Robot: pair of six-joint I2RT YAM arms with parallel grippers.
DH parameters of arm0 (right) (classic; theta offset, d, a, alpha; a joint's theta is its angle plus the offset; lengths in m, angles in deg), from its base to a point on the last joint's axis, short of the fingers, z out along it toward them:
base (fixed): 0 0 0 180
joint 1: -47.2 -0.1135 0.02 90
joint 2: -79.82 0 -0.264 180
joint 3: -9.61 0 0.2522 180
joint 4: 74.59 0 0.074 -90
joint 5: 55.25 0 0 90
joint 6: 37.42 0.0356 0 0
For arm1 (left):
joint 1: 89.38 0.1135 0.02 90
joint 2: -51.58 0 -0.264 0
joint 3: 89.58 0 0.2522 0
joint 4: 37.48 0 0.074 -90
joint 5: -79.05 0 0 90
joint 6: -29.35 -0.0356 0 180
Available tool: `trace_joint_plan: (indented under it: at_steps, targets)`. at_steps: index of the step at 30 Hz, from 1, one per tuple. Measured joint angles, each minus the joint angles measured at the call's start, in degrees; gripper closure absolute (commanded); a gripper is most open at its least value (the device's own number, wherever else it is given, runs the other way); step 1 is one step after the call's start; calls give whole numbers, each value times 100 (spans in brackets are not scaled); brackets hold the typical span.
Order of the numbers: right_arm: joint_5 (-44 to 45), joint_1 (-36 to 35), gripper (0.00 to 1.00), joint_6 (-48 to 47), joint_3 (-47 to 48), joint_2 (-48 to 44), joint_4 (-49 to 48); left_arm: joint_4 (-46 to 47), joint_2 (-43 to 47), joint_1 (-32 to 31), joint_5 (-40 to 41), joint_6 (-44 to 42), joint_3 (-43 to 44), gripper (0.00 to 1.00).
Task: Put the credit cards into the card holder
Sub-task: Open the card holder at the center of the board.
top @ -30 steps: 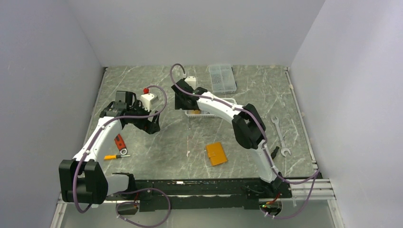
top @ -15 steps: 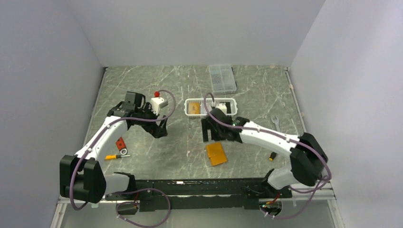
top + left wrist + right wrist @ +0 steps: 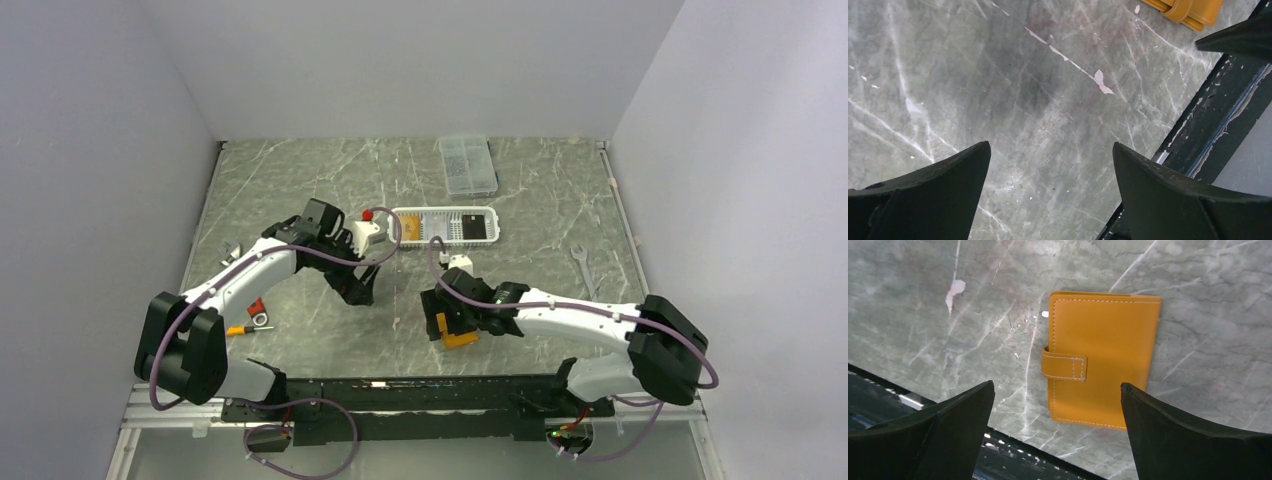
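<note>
1. Card holder (image 3: 1100, 357): orange and folded shut, with its snap tab (image 3: 1064, 366) wrapped over its left edge in the right wrist view. It lies flat on the marbled table (image 3: 300, 180) at lower centre of the top view, where the right wrist partly hides it.
2. Governing relation: the card holder sits directly beneath the right gripper (image 3: 1055, 387). It lies between the 2 fingers but is offset toward the right of that frame.
   - The left finger stands over bare table, and the right finger's tip overlaps the holder's lower right edge.
   - The holder's long axis runs top to bottom of the frame, across the line joining the fingers, so the jaws would span its short side.
   - Height above the holder cannot be told.
3. Right gripper: the jaws stand wide apart and hold nothing.
4. Left gripper (image 3: 1050, 145): the jaws are likewise wide apart and empty, over bare table. The holder shows only at the upper right corner of the left wrist view. Judgement: the right arm is the nearer.
5. Cards: an orange-gold credit card (image 3: 412, 228) and what appears to be a black credit card (image 3: 464, 228) lie in the white slotted basket (image 3: 445, 209). The basket is at upper centre of the top view, well apart from the holder. No card is in the holder. Judgement: the holder must be unsnapped and opened first, so the task stands at an early stage.
6. Markings: no brand, label or writing can be read. Only pale stitching shows along the holder's edges and tab.
</note>
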Motion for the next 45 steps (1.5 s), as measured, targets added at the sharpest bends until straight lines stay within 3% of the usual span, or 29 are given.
trace_joint_plan:
  at_steps: [5,10,19,26,38,41,45]
  targets:
    - [404,-393,4,85,103,634,42,22,-111,-96,4,72,138,1]
    - [1200,-835,18,280,433,1158,365,24,-114,-96,42,70,310,1]
    - [2398,-1469,59,802,1064,1978,929,22,-28,-96,107,70,380,1]
    - [3080,-1707,100,1091,1235,2201,1311,17,155,-83,149,70,380,1]
    - [3233,-1561,100,660,1119,918,1410,-72,192,-57,87,87,544,1]
    - [2728,-1311,100,223,929,199,909,-59,256,-57,-98,85,605,1]
    - [979,-125,100,-317,413,-1010,-175,15,551,-48,-748,-90,535,1]
